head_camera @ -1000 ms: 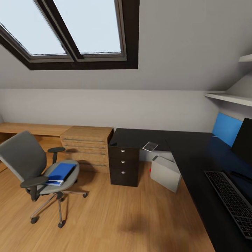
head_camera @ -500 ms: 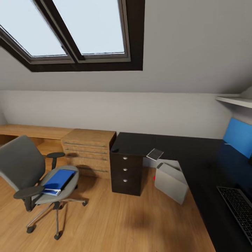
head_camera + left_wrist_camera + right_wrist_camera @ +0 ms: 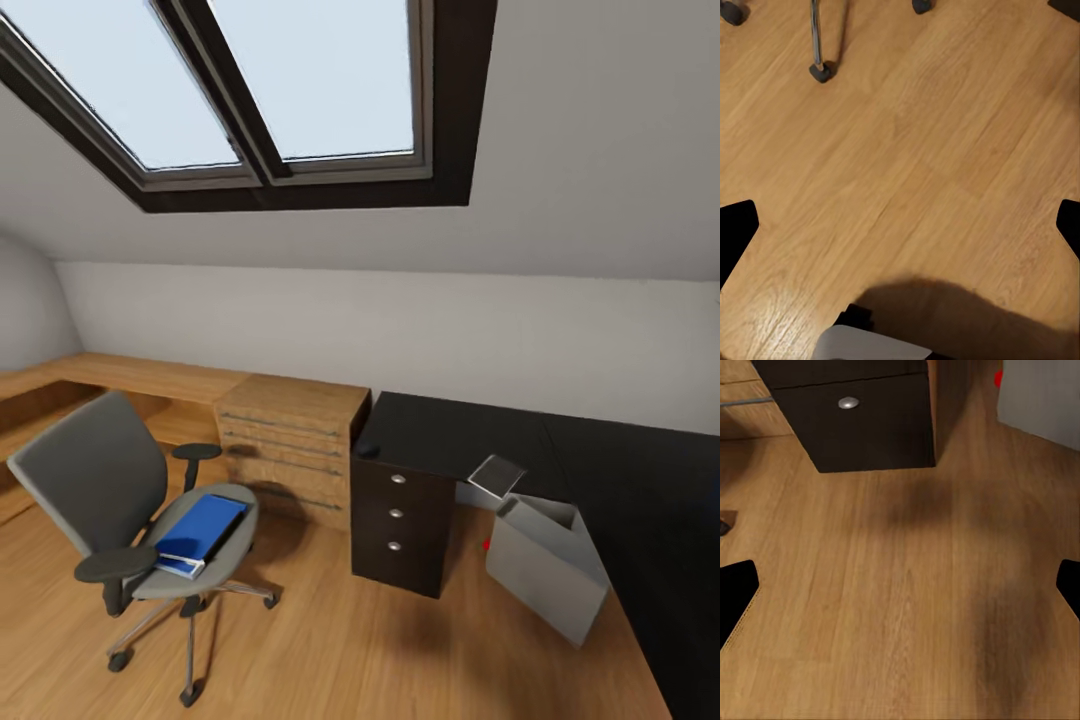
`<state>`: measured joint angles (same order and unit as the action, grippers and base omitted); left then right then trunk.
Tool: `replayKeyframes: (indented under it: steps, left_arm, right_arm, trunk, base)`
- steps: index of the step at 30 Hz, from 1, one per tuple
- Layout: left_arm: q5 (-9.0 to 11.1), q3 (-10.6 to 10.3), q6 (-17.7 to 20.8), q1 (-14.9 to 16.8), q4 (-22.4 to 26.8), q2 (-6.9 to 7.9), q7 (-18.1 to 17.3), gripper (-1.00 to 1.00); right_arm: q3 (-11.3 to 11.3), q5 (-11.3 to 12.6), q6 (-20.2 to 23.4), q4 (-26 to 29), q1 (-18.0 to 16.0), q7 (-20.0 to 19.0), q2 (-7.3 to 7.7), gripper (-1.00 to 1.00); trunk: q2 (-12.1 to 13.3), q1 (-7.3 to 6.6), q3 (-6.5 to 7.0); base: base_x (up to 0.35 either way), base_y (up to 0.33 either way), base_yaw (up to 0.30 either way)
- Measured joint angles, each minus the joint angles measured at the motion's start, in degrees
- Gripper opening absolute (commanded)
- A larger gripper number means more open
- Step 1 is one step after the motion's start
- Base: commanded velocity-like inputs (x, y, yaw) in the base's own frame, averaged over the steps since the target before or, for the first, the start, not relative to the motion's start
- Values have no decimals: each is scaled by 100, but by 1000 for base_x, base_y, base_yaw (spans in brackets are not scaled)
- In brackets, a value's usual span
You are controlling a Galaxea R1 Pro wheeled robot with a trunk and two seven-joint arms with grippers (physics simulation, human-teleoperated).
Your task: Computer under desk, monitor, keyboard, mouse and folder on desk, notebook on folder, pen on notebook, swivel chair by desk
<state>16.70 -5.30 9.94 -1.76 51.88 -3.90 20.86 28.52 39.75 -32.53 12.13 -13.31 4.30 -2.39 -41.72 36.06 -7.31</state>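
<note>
The grey swivel chair (image 3: 100,490) stands on the wood floor at the left, with the blue folder (image 3: 200,528) lying on its seat. The black desk (image 3: 450,430) runs along the right. A small dark mouse (image 3: 367,450) sits at its near left corner and the notebook (image 3: 497,473) lies at its front edge. The grey computer (image 3: 550,570) leans under the desk, its red light (image 3: 999,379) showing. My left gripper (image 3: 900,229) hangs open over bare floor near a chair caster (image 3: 821,71). My right gripper (image 3: 900,589) is open too. Monitor, keyboard and pen are out of view.
A dark three-drawer unit (image 3: 403,520) stands under the desk's left end, and its bottom drawer (image 3: 855,412) is close to my right gripper. A light wooden drawer cabinet (image 3: 290,445) adjoins it. Low wooden ledge (image 3: 120,375) along the wall, skylights (image 3: 250,80) above.
The camera has turned left and tilted up, so the monitor, keyboard and blue wall panel have left the picture at the right. Chair, folder, notebook and computer have not moved.
</note>
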Motion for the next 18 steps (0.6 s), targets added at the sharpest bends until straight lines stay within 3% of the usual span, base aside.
replayKeyframes:
  steps: [10,18]
  left_arm:
    - [0,0,1,0,0,-14,9,100]
    - [-8,1,-3,-2,-92,-31,6,100]
  right_arm:
    - [-7,1,-8,0,0,0,0,100]
    - [-9,0,0,0,0,0,9,100]
  trunk:
    - [402,-220,181]
    - [524,-287,236]
  base:
    - [339,1,269]
    - [339,0,45]
